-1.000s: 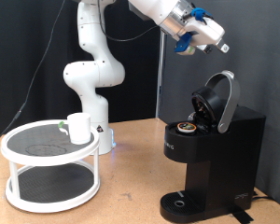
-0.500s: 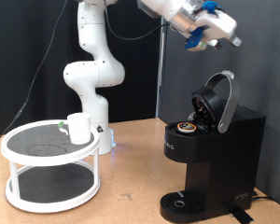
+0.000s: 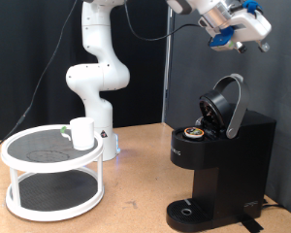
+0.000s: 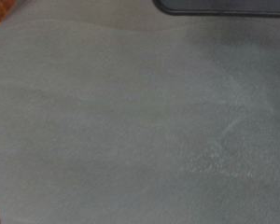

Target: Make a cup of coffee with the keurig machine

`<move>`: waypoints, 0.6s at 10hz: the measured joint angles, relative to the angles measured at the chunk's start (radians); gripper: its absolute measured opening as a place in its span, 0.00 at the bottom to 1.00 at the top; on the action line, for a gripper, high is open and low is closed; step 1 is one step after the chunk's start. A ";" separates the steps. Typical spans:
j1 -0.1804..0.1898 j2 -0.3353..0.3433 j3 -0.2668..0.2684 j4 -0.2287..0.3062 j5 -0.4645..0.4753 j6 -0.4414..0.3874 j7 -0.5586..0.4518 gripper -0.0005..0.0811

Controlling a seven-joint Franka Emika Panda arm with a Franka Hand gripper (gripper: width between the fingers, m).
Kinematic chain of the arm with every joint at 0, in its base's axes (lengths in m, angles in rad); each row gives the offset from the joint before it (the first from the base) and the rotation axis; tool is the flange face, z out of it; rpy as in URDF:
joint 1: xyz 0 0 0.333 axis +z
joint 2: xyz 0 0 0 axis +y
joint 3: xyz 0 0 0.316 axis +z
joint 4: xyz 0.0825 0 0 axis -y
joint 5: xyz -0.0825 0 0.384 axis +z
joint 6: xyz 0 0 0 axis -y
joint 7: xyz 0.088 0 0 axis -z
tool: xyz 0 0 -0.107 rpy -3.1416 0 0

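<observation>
Sitting nearest the exterior camera is the keurig machine [image 3: 218, 160], black and boxy on the wooden table [image 3: 126, 175], at the exterior view's right. Its domed lid [image 3: 226, 102] is hinged up and open, and a brown-topped coffee pod [image 3: 194, 132] rests in the chamber, so the pod looks loaded already. The round drip tray [image 3: 189, 211] at the machine's foot carries nothing. Over at the exterior view's left, the cup [image 3: 82, 133], a small white mug, stands on the top tier of a white round two-tier stand [image 3: 53, 180], well apart from the machine. Farther back, the white arm's base [image 3: 92, 83] rises against the dark backdrop. High above the open lid, at the exterior view's top right, hangs the gripper [image 3: 244, 41], clear of everything; nothing shows between its fingers, and they stand wide open. The wrist view offers a blurred grey surface, with a dark-rimmed object and a brown corner at its top edge, no fingers. My read: the lid-closing step is in hand, and it calls for a controlled push down on that raised lid.
</observation>
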 joint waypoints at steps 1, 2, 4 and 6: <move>0.000 0.009 0.011 0.002 -0.016 0.001 0.006 0.91; 0.000 0.015 0.020 0.001 -0.026 0.004 0.006 0.91; 0.000 0.030 0.035 -0.003 -0.050 0.025 0.010 0.91; 0.000 0.039 0.041 -0.018 -0.055 0.046 0.010 0.91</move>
